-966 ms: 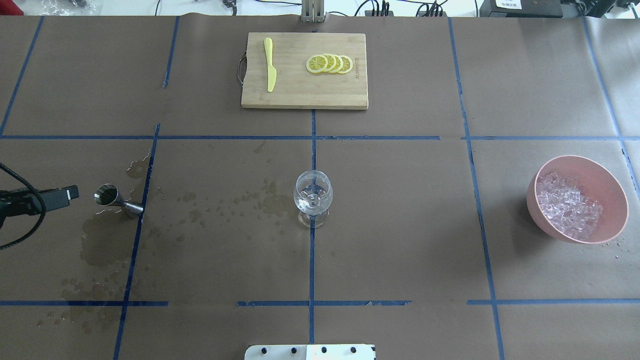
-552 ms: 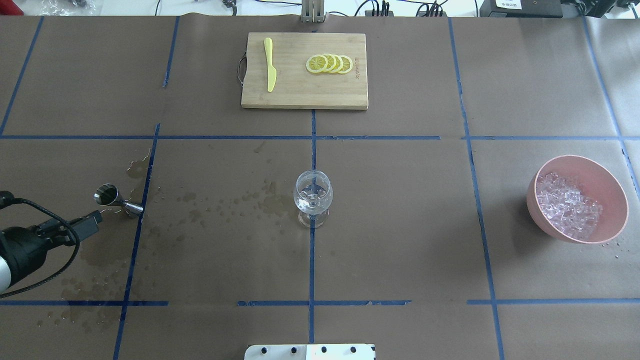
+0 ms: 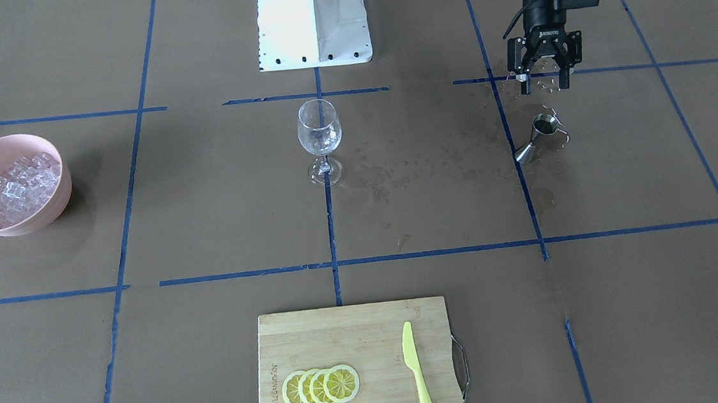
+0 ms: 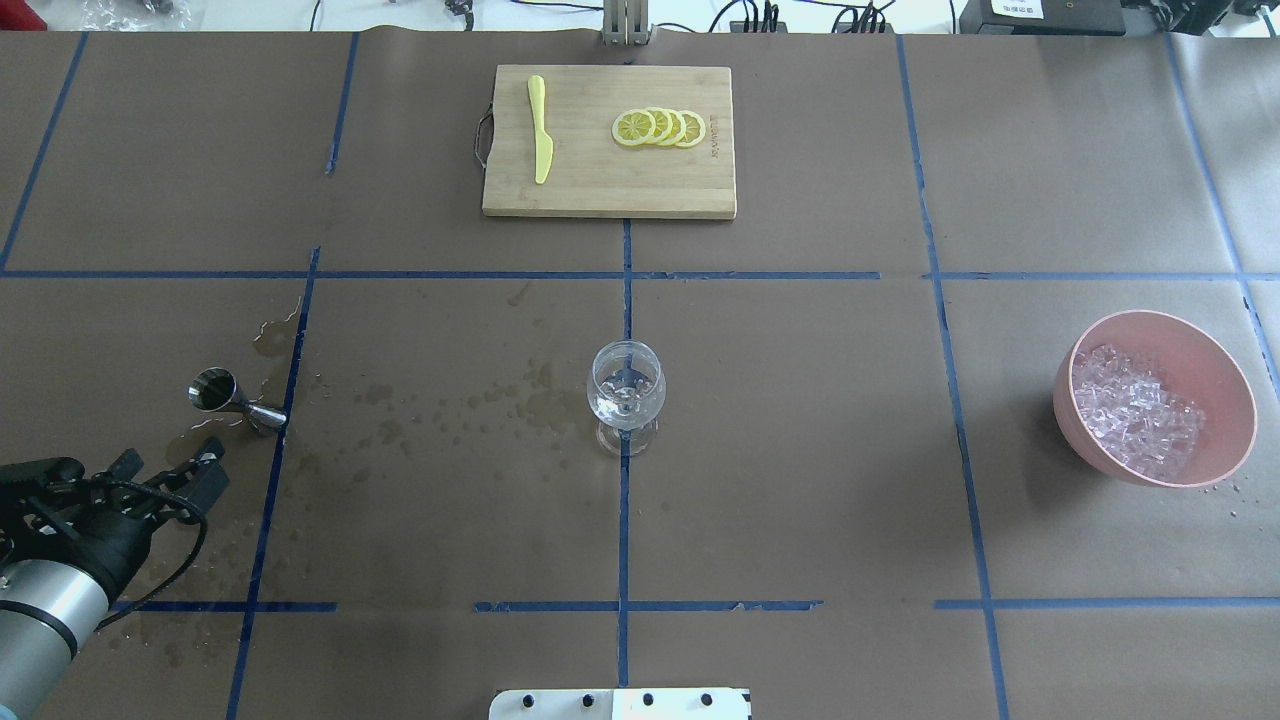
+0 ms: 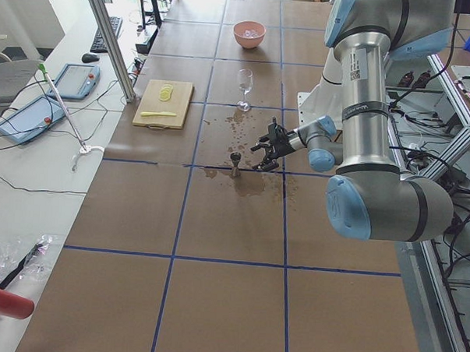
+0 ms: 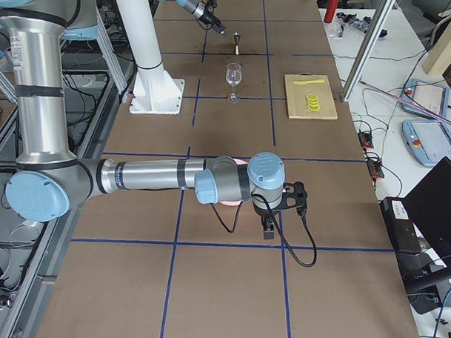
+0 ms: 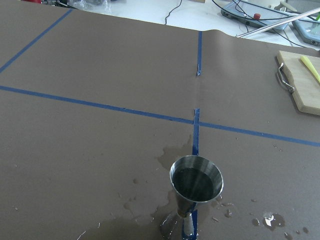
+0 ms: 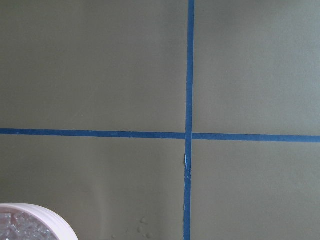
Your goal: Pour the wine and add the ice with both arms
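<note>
The steel jigger (image 3: 540,136) stands upright on the wet brown paper and holds clear wine (image 7: 195,180). It also shows in the overhead view (image 4: 232,398). My left gripper (image 3: 542,81) is open and empty, a short way on the robot's side of the jigger, also seen from overhead (image 4: 172,468). The empty stemmed glass (image 4: 626,395) stands mid-table. The ice (image 4: 1135,410) lies heaped in a pink bowl (image 4: 1225,400) at the right. My right gripper (image 6: 284,200) shows only in the exterior right view, over the bowl; I cannot tell if it is open or shut.
A wooden cutting board (image 4: 600,190) with lemon slices (image 4: 660,128) and a yellow knife (image 4: 540,130) lies at the far middle. Spilled liquid stains (image 4: 200,500) spread around the jigger. The white pedestal base (image 3: 313,22) is at the near edge.
My left gripper has come down beside the jigger and turned, so its open fingers now face the jigger. Nothing else moved.
</note>
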{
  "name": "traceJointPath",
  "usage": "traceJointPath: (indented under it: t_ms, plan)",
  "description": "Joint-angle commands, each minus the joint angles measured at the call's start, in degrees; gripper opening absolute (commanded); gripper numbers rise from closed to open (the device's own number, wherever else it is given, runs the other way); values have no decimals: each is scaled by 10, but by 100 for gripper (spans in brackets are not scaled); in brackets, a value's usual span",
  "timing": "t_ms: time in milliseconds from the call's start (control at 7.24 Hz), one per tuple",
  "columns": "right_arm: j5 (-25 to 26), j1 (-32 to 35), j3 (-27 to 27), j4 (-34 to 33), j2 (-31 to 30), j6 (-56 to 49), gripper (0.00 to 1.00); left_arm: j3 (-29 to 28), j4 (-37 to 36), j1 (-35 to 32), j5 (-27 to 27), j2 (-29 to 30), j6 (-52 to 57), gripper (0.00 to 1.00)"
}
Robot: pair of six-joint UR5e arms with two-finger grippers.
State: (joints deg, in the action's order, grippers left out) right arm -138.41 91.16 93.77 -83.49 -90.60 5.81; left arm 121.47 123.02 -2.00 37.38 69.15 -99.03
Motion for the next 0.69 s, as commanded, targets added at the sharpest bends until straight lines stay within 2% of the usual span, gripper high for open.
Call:
traceJointPath:
  t_ms: [0,138,552]
  plan:
    - [-18,0,1,1,0,9,100,-79,-2,11,-78,62,-1,91]
    - [-20,0,5,1,0,9,100,-124,-7,10,-113,105,1,95]
    - [-20,0,16,1,0,10,100,-163,-9,10,-161,129,2,93]
